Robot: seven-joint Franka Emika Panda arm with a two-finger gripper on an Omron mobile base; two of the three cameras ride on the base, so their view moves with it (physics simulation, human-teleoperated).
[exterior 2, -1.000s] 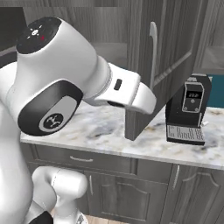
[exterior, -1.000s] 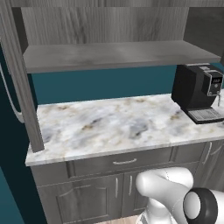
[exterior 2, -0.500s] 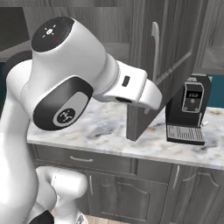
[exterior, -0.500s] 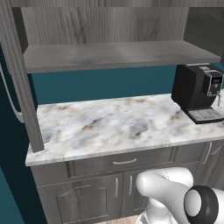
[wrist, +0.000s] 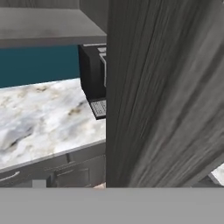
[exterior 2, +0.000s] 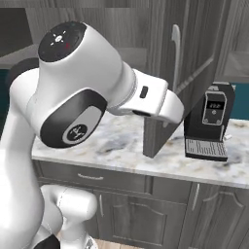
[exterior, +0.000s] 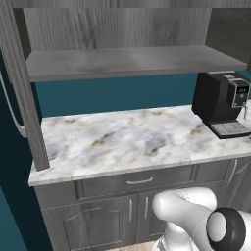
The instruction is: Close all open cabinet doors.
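Observation:
An open cabinet door (exterior 2: 192, 73) swings out over the counter, its slim silver handle (exterior 2: 175, 51) facing the right base camera. My white hand (exterior 2: 165, 104) reaches to this door's lower part, and its fingers are hidden behind the panel. In the hand view the same door (wrist: 166, 92) stands very close, edge-on, across the right half. Nothing shows between the jaws, which stand wide open. A second open cabinet door (exterior: 22, 98) stands edge-on at the left of the open shelf (exterior: 127, 61), its curved handle (exterior: 11, 110) on the outer side.
A black coffee machine (exterior 2: 210, 124) sits on the marble counter (exterior: 122, 142) just right of the swung-out door, also as the coffee machine (exterior: 223, 100). Base drawers and doors (exterior: 137, 196) run under the counter. My bulky arm (exterior 2: 73, 97) blocks the left of the right base view.
My arm has swung to the right, bringing the hand up to the open right door. The door itself has shifted slightly to the right, and the base cameras have not moved.

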